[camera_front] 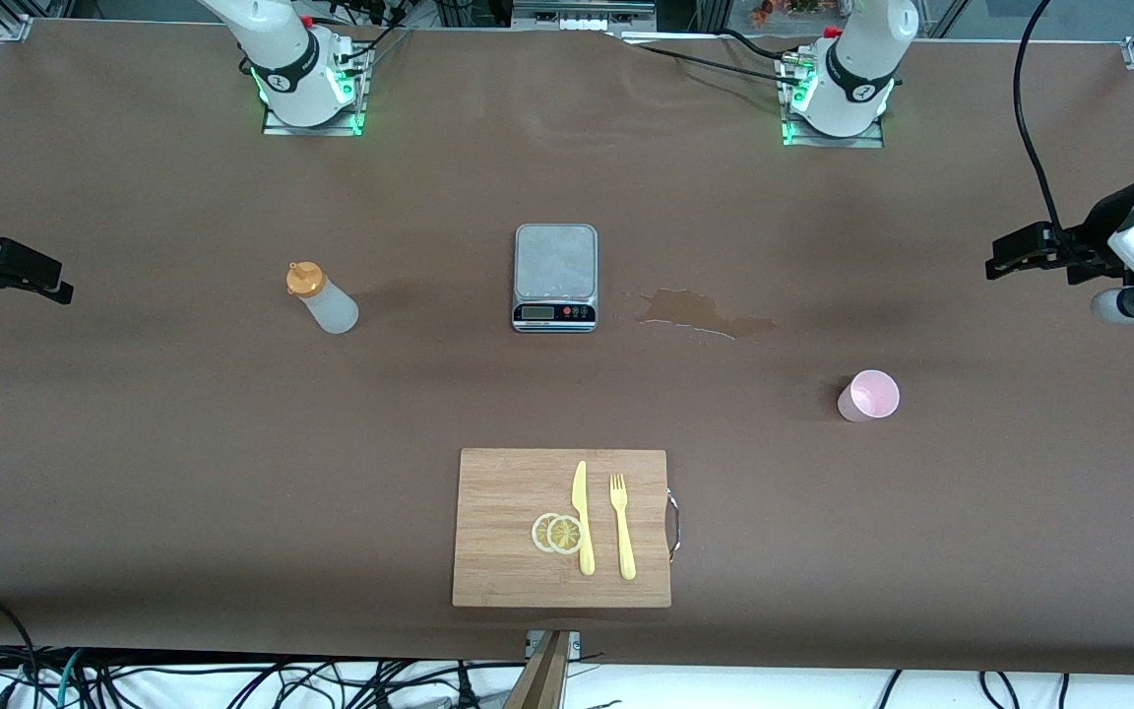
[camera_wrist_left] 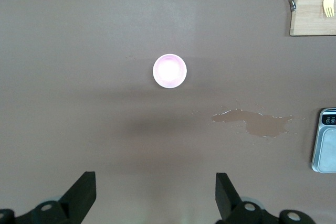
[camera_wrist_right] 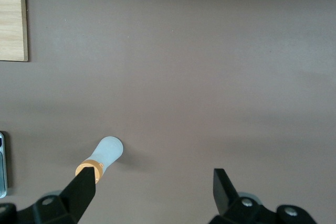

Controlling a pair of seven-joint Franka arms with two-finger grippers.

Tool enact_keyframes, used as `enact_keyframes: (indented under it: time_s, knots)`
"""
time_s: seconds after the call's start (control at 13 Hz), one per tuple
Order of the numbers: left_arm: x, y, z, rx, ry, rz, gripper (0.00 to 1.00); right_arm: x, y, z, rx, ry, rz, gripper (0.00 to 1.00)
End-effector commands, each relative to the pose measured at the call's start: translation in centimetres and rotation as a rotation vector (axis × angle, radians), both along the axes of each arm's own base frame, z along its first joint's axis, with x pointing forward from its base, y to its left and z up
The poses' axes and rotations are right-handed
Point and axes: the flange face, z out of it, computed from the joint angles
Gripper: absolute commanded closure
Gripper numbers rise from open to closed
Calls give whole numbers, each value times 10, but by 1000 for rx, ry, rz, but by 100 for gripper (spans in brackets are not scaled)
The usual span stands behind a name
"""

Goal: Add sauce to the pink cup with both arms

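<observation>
Translucent plastic sauce (camera_front: 323,298) stands at 9 o'clock from the scale (camera_front: 554,277), and the pink cup (camera_front: 868,396) sits at 4 o'clock. The left end effector (camera_front: 1000,259) and right end effector (camera_front: 53,281) hang wide open and empty over their own ends of the bench (camera_front: 232,492). My worry: pinch that soft bottle too hard and it squirts early, or a nudge tips the light cup.

one sauce bottle (camera_front: 323,300) is seen on the bench (camera_front: 134,473). one pink cup (camera_front: 869,396) is seen. one scale (camera_front: 554,277) is counted, and one wooden board (camera_front: 508,512). on the board, two lemon slices (camera_front: 557,533), one yellow knife (camera_front: 582,517) and one yellow fork (camera_front: 621,525) are counted. one spill (camera_front: 705,312) is seen.
</observation>
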Motion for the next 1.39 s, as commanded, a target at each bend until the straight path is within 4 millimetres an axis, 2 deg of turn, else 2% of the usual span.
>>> enact_keyframes:
  time_s: [0.0, 0.31, 0.39, 0.54, 1.0, 1.16, 1.31]
  knots:
    - [9, 0, -7, 10, 13, -28, 0, -3, 1, 3, -2, 5, -15, 1]
    - [29, 7, -55, 8, 34, -22, 0, -3, 1, 3, -2, 5, -15, 1]
    - [34, 6, -85, 14, 58, -27, 0, -3, 1, 3, -2, 5, -15, 1]
    - [38, 9, -125, 56, 48, -41, 0, -3, 2, 4, -2, 4, -14, 1]
    - [44, 7, -215, 46, -4, -44, 0, -3, 1, 3, -2, 7, -15, 1]
    - [44, 8, -241, 39, -19, -38, 0, -3, 1, 3, -2, 5, -15, 1]
    - [47, 8, -255, 33, -21, -33, 0, -3, 1, 3, -2, 5, -15, 1]
